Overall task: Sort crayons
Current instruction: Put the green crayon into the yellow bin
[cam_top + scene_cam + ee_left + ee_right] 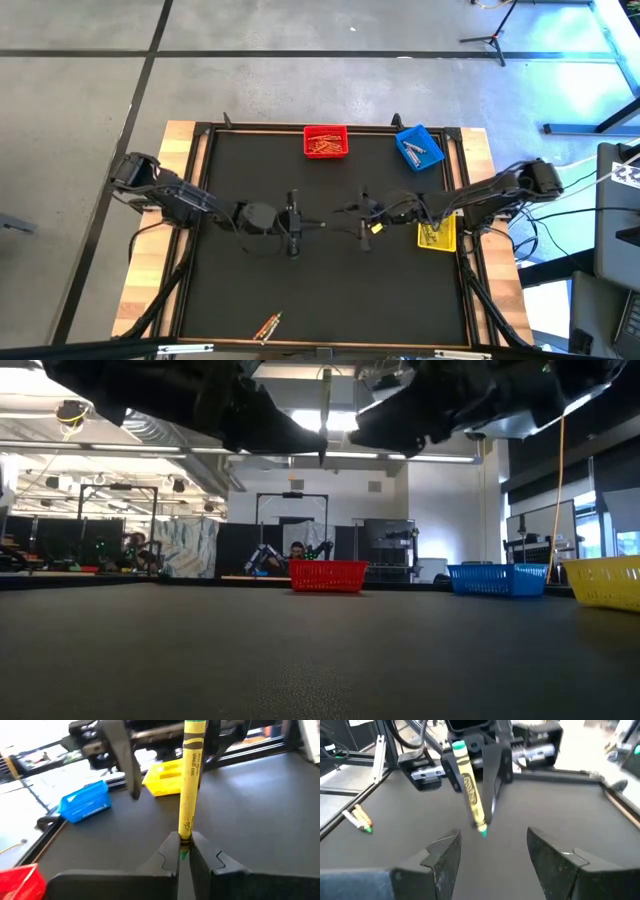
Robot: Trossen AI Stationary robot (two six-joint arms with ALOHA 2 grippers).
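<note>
My left gripper is over the table's middle, shut on a crayon with a yellow "sea green" wrapper. The crayon stands roughly upright above the fingers and also shows in the right wrist view and the low view. My right gripper faces it from the table's right. It is open and empty, a short way from the crayon. A few loose crayons lie on the mat near the front edge. My left gripper pinches the crayon's lower, green end between its two fingertips. The fingers come level from the table's left and lie across the crayon. The crayon rises from the fingers, slightly tilted and lifted clear of the table.
A red bin and a blue bin stand at the far edge, both holding crayons. A yellow bin with crayons sits at the right edge under my right arm. The black mat lies bare between the grippers and the front crayons.
</note>
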